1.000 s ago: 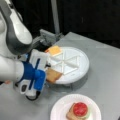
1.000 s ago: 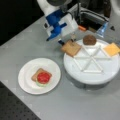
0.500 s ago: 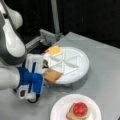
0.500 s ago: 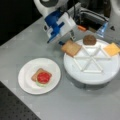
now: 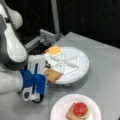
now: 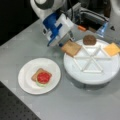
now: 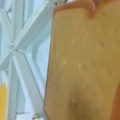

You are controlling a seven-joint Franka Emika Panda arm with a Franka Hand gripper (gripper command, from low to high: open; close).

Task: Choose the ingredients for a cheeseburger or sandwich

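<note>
In both front views my gripper [image 5: 46, 67] [image 6: 68, 41] is open beside a brown toast square [image 5: 53, 74] [image 6: 71, 48], which lies over the near rim of the white divided tray [image 5: 83, 65] [image 6: 90, 78]. That toast [image 7: 82, 62] fills most of the wrist view, with the tray dividers [image 7: 22, 50] beneath it. In the tray lie the yellow-orange cheese square [image 5: 55, 50] [image 6: 112, 49] and the dark brown round patty [image 6: 89, 40]. The sandwich [image 5: 78, 111] [image 6: 41, 77] on the white paper plate [image 5: 60, 110] [image 6: 26, 85] is a toast square with the green leaf and red disc on top.
A grey metal bracket and post [image 5: 47, 37] stand behind the tray at the table's edge. An orange-tipped fixture [image 6: 95, 20] sits beyond the tray. Dark perforated matting [image 6: 15, 110] lies past the table's corner.
The gripper and the toast have hardly shifted over the tray's rim. Nothing else has moved.
</note>
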